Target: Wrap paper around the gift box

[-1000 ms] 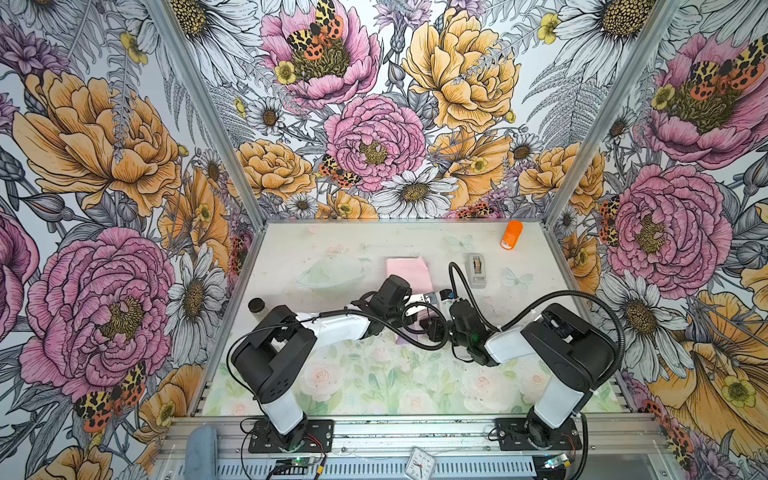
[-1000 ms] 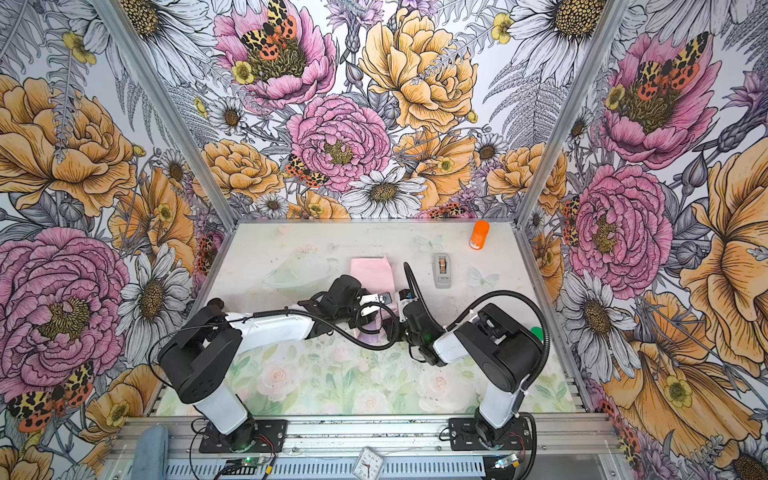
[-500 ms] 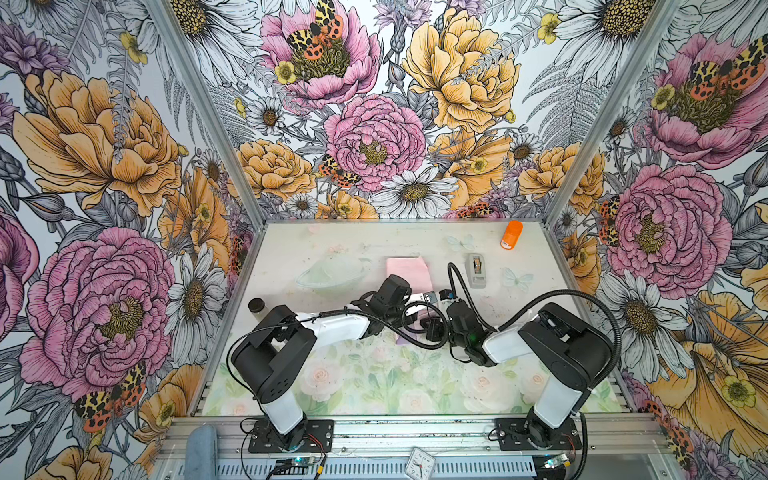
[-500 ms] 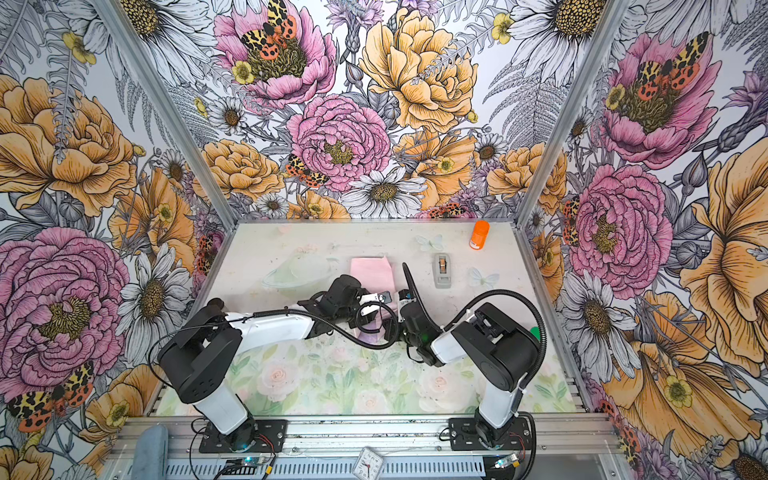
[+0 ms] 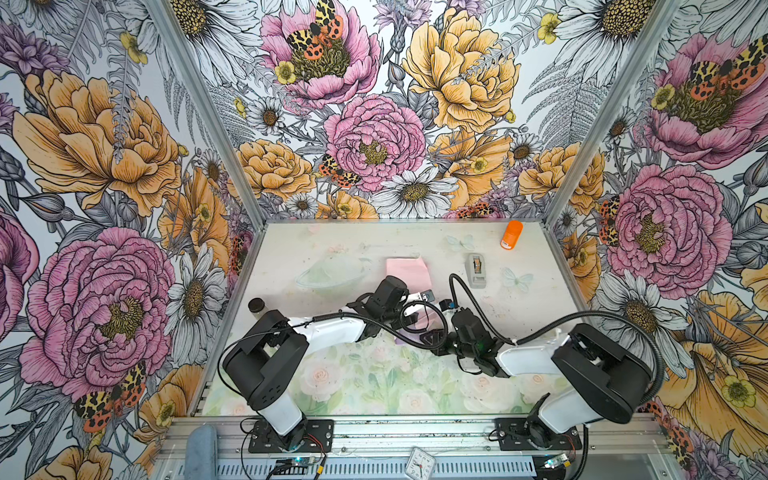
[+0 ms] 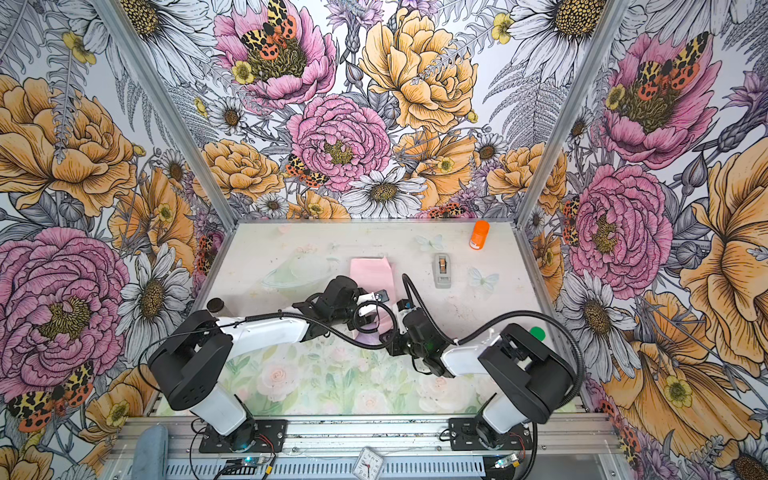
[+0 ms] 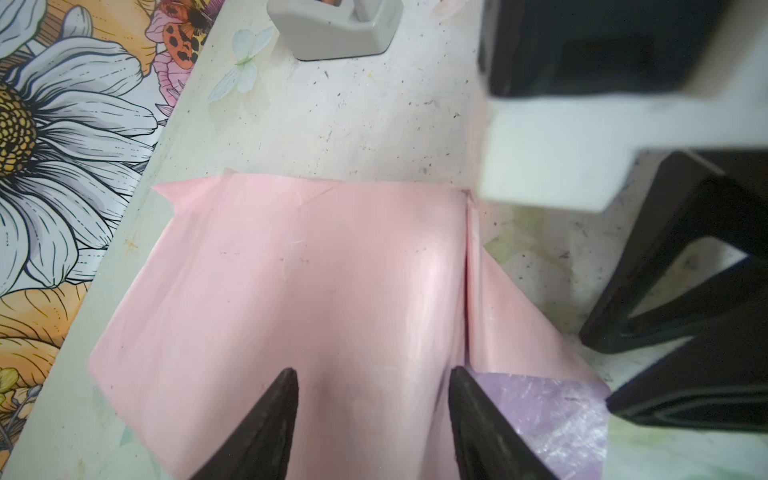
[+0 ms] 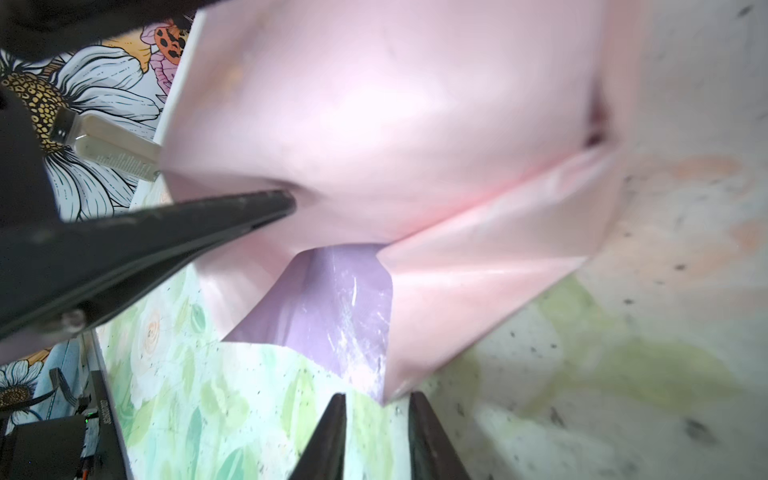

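The paper [image 5: 405, 270] lies mid-table folded into a bundle, pale pink face out, with a lilac flap [image 8: 332, 299] showing at its near end. The gift box is hidden; nothing navy shows. My left gripper [image 7: 374, 374] is open, its two fingertips [image 7: 291, 378] spread on top of the pink bundle; one finger [image 8: 187, 232] dents the paper. In both top views it [image 5: 413, 318] sits over the bundle. My right gripper [image 8: 378, 397] is low at the near corner, jaws slightly open. The paper's corner tip [image 8: 388, 392] lies just ahead of the gap, not clamped. The right gripper [image 6: 388, 336] faces the left one.
A grey tape dispenser [image 5: 477, 270] stands right of the paper, close to the arms. An orange cylinder [image 5: 512, 235] lies at the back right. A clear bottle with a black cap [image 5: 256, 305] rests at the left edge. The two wrists and their cables crowd the table's middle.
The right gripper's jaws have parted after being shut, and the paper corner is loose at its tips. The left jaws spread a little wider. The left arm has hardly shifted, but the right arm has clearly moved.
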